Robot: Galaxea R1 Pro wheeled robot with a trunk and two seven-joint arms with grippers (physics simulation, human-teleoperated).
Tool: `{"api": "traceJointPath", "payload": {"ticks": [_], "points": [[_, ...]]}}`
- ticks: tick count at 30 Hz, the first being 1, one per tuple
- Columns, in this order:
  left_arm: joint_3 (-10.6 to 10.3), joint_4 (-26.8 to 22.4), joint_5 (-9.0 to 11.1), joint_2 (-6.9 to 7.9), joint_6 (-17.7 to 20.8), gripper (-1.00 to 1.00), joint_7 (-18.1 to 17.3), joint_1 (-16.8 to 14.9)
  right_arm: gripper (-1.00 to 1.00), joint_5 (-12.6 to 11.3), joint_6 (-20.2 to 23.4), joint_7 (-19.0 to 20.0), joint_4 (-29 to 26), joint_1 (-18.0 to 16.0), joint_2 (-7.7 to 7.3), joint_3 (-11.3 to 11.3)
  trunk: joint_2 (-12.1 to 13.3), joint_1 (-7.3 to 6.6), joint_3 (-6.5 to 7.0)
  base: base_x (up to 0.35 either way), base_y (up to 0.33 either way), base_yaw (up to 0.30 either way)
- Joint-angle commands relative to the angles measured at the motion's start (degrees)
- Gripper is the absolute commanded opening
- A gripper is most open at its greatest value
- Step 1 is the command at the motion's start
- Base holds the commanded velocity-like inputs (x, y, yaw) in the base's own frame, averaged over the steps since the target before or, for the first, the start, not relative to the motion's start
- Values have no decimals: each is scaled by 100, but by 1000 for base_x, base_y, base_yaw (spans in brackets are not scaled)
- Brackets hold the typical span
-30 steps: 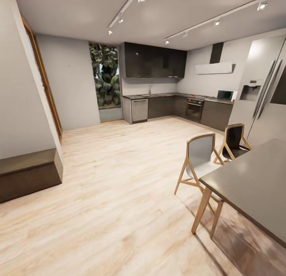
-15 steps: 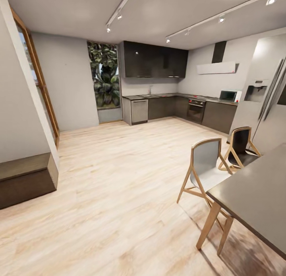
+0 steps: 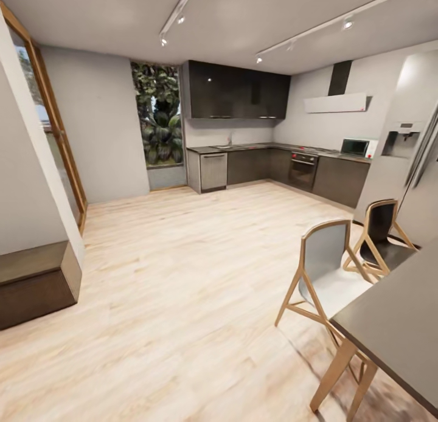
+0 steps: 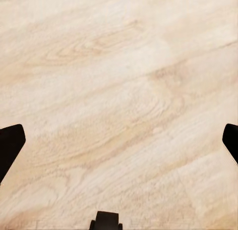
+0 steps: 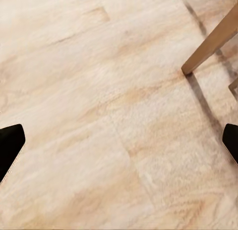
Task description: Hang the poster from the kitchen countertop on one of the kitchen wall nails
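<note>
So the robot's out in the open room, looking across a pale wooden floor [image 3: 182, 276] toward the kitchen at roughly 12 to 1 o'clock. The kitchen countertop [image 3: 255, 146], the desk the job is about, runs as a long dark strip along the back wall and bends round the corner toward the microwave [image 3: 354, 146]; its long axis goes mostly left to right across the head view, then angles toward 3 o'clock. It's way too far off to make out the poster on it, and any wall nails are too small to tell. Dark upper cabinets [image 3: 234, 93] hang above the desk, an oven [image 3: 302, 168] sits under it, and a window full of green plants [image 3: 157, 115] is at 11 o'clock. Nearer, at 4 o'clock, a grey dining table [image 3: 401, 325] with two wooden chairs [image 3: 325, 270] beside it. Left gripper [image 4: 119, 140] and right gripper [image 5: 119, 140] both hang over the floor with jaws wide apart, holding nothing; a wooden leg [image 5: 210, 43] shows by the right one.
</note>
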Motion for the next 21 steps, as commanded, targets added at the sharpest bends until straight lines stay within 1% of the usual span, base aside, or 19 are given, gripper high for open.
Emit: {"api": "traceJointPath", "payload": {"ticks": [1,5,8,10,15,21], "points": [[17,-4,1,-5,-9,100,-6,1,100,32,-19,-2,4,-3,1,1,-2,4,-5,337,0,98],[15,20,1,-5,-9,100,-6,1,100,32,-24,-2,8,-3,4,2,-2,4,-5,337,0,192],[-1,142,4,-5,-14,100,-6,0,100,32,-24,-2,10,-1,4,1,-2,4,-5,337,0,238],[-9,205,6,-5,-16,100,-6,0,100,32,-25,-2,7,1,5,0,-2,4,-5,337,0,123],[-17,267,9,-5,-21,100,-6,0,100,28,-37,-2,9,5,1,-16,-2,4,-5,337,0,43],[-18,284,3,-5,-195,100,-6,0,100,25,-69,-2,10,12,-3,-29,-2,4,-5,337,0,6]]}}
